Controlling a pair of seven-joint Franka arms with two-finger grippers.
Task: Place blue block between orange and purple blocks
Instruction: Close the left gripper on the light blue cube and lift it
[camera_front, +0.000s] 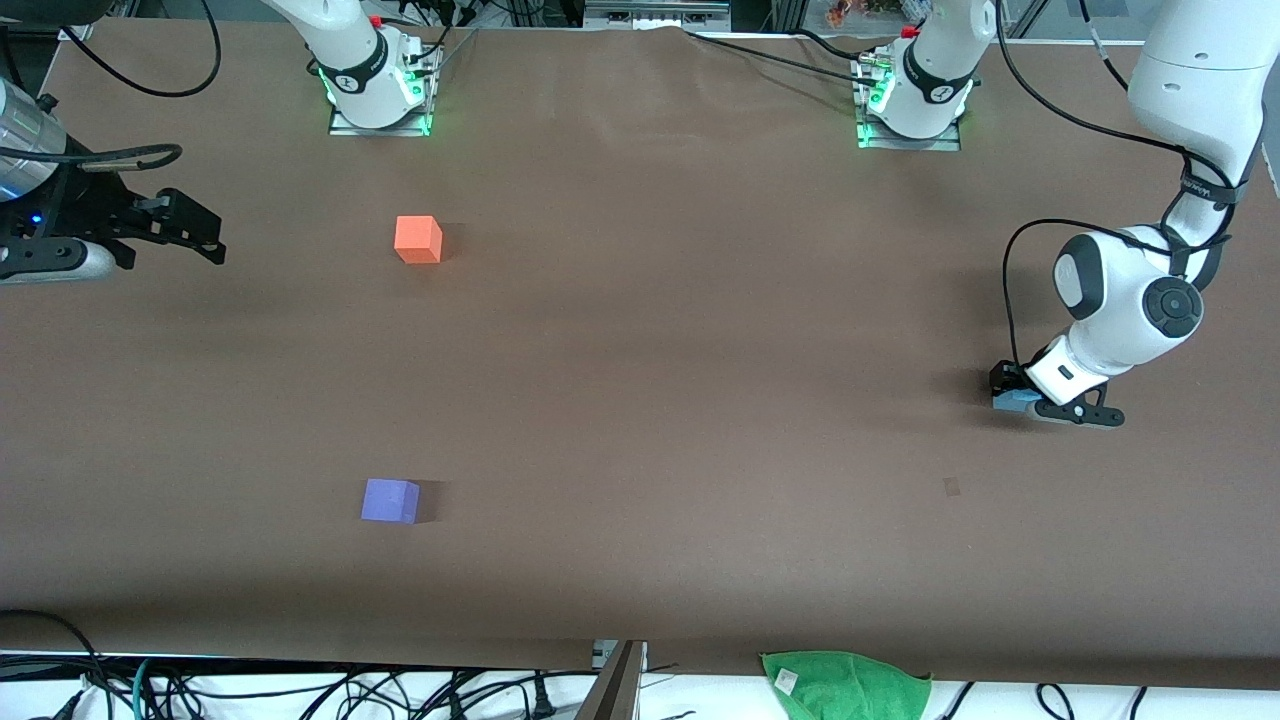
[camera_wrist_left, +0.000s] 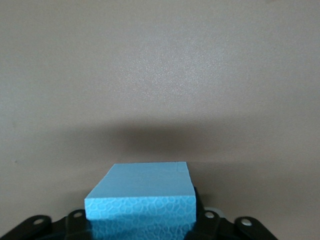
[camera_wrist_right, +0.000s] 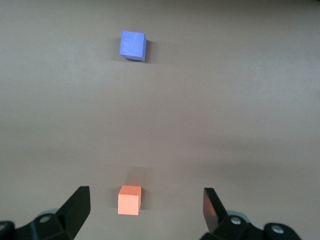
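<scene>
Left gripper (camera_front: 1022, 397) is down at table level near the left arm's end of the table, fingers closed round the blue block (camera_front: 1018, 399). From the front only a sliver of sky-blue shows under the wrist; the rest is hidden by the white arm. In the left wrist view the blue block (camera_wrist_left: 141, 197) fills the lower middle, sitting between the black finger mounts, top face flat, foam texture on its near face. Can't tell whether the block is resting on the brown table (camera_front: 680, 330) or just lifted off it; a soft shadow lies on the tabletop past it.

Right gripper (camera_front: 195, 228) hangs in the air at the right arm's end of the table, fingers spread wide apart, holding nothing. Arm is waiting. In the right wrist view its two dark fingertips (camera_wrist_right: 79, 206) frame the orange block (camera_wrist_right: 130, 200), which lies on the table well below them, not touched.

Orange block (camera_front: 418, 240) sits on the table toward the right arm's end, farther from the front cam. Purple block (camera_front: 390, 501) is at roughly the same end, nearer the front cam, well apart from the orange one, also seen in the right wrist view (camera_wrist_right: 132, 45). Bare table between the two. Blue block is well apart from both.

Green cloth (camera_front: 848, 684) lies at the table edge nearest the front cam.
</scene>
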